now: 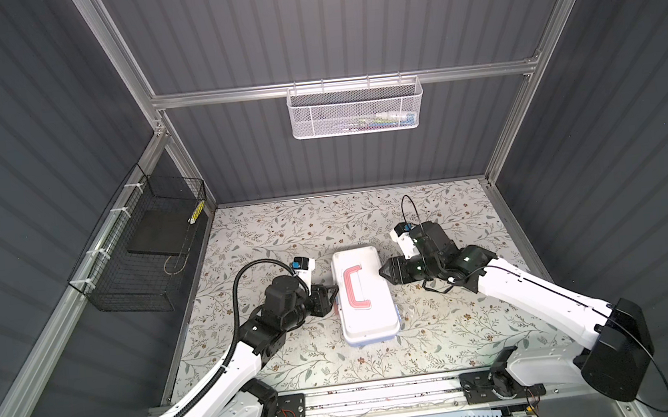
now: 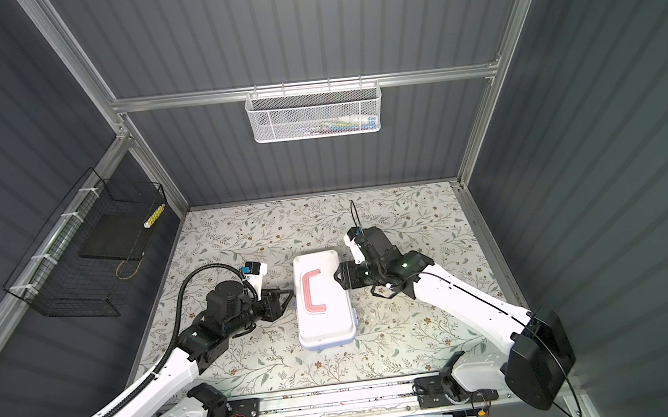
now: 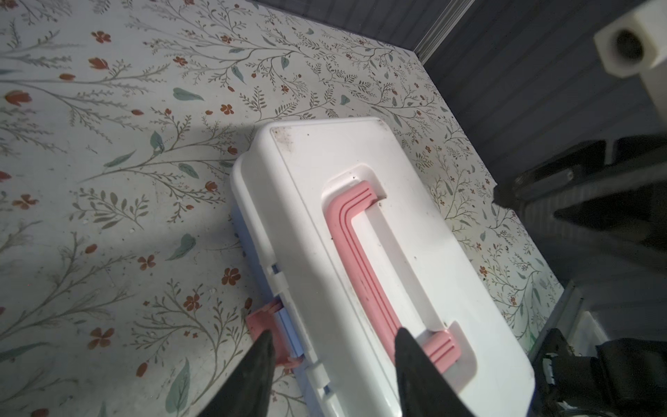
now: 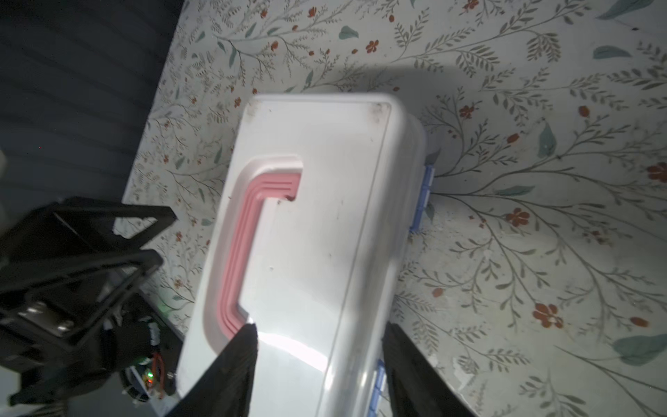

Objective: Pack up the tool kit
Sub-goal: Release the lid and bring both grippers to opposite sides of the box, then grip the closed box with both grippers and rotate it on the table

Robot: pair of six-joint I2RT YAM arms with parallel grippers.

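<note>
Dark grey ribbed walls (image 1: pixel 327 30) close the cell in on the left, right and far sides, joined by an aluminium frame (image 1: pixel 229 95). The tabletop (image 1: pixel 284 231) has a pale floral covering and is brightly lit. A white mesh basket (image 1: pixel 335 113) hangs on the far wall and a black wire basket (image 1: pixel 132 296) on the left wall.

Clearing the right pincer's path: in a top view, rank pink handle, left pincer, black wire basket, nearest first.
1. pink handle, on the tool kit beside the right pincer.
2. left pincer, across the tool kit.
3. black wire basket, left wall.
</note>
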